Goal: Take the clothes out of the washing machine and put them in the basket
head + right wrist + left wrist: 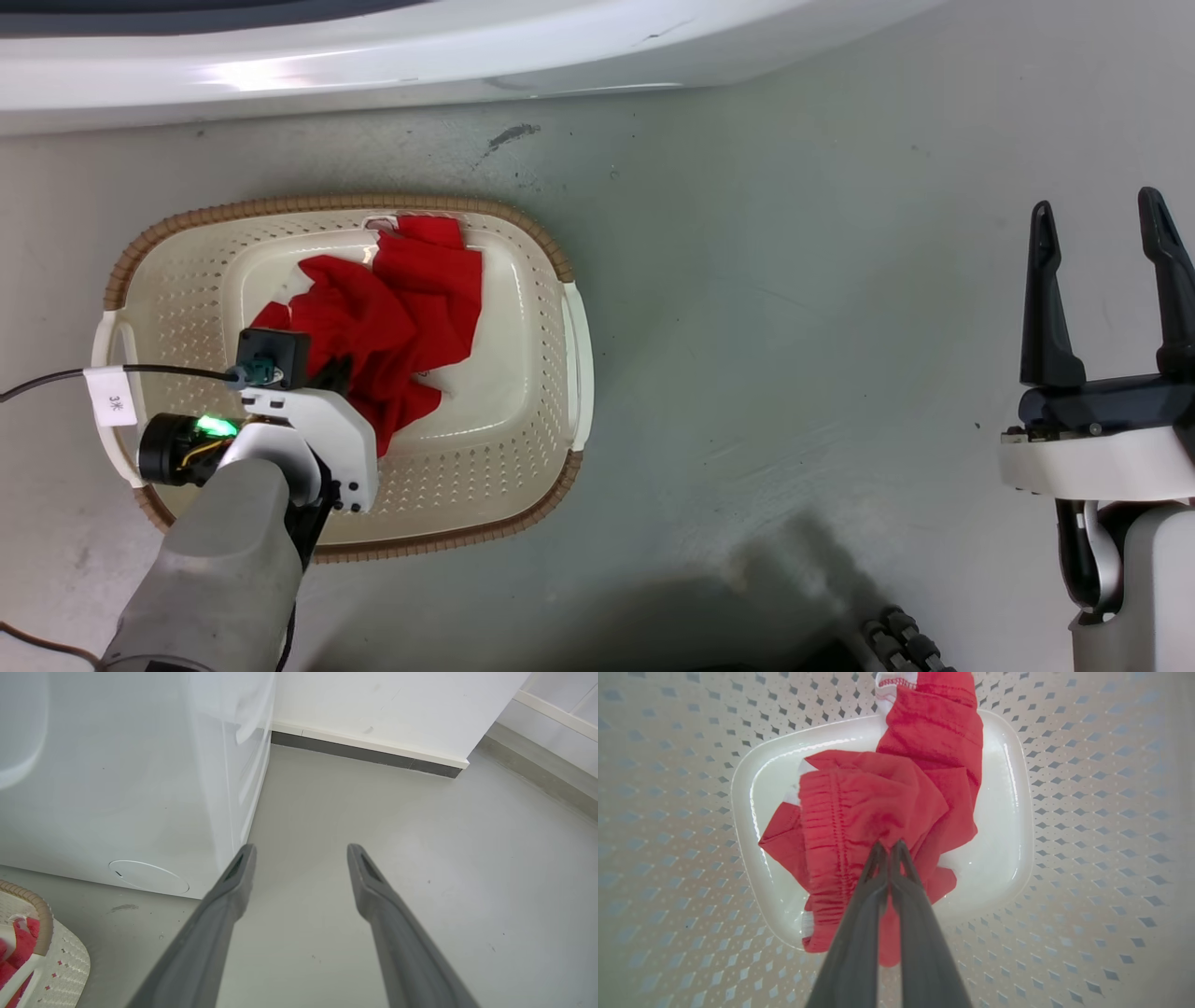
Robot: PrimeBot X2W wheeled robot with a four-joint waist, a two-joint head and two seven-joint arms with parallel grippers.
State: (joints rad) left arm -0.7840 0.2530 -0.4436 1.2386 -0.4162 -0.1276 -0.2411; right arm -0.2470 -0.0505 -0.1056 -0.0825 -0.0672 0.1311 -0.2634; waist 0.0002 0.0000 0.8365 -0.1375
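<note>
The clothes lie as a crumpled bright red heap inside the cream perforated basket on the floor. My left gripper reaches down into the basket, its dark fingertips showing past the wrist in the head view. In the left wrist view the left gripper is shut, its tips above the clothes beside an elastic waistband, over the basket's base. The right gripper hangs open over bare floor, far right of the basket. The washing machine shows as a white front edge along the top.
Grey floor lies between the basket and my right arm. The right wrist view has the right gripper open, the washing machine's side, the basket's corner and a white wall with a dark skirting. A tagged cable crosses the basket's left handle.
</note>
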